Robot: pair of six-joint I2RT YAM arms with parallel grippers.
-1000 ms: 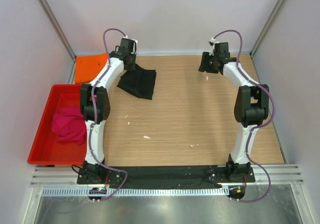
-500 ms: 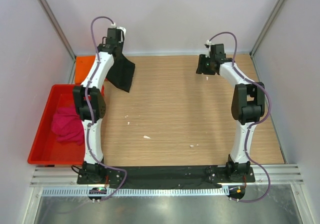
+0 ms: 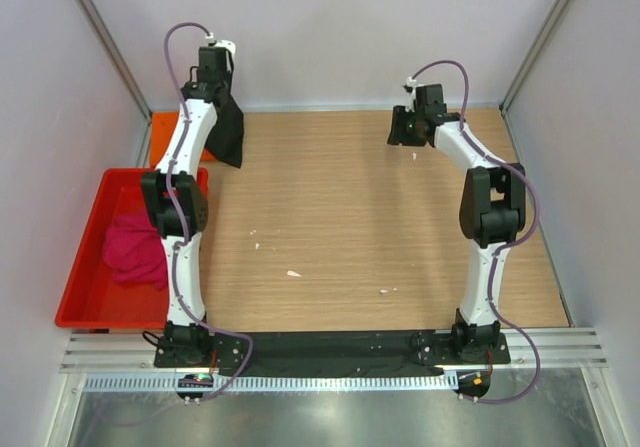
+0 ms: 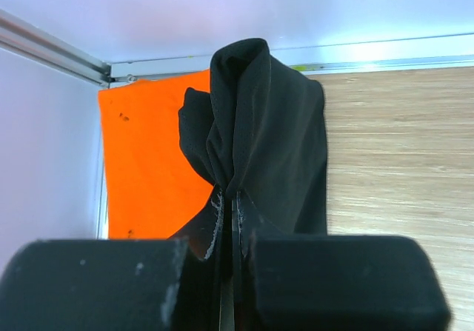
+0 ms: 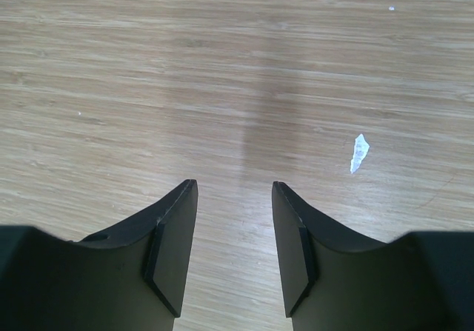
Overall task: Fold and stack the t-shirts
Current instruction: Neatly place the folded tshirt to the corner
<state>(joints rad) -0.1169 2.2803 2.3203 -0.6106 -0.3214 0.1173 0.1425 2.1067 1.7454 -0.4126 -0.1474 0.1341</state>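
One black t-shirt (image 4: 259, 124) hangs bunched from the left gripper (image 4: 229, 216) clamped on it, just right of the far-left orange t-shirt (image 4: 144, 161); the right gripper (image 5: 233, 198) stands apart, empty.

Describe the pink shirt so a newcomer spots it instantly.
Find the red plastic tray at the left edge of the table. The crumpled magenta-pink cloth t-shirt lies inside it, alone: the bright orange t-shirt lies flat beyond the tray, the black t-shirt hangs from the left gripper.

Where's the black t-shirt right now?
Top view: the black t-shirt hangs pinched in the left gripper at the far-left corner of the table, partly over the orange t-shirt, beyond the red tray.
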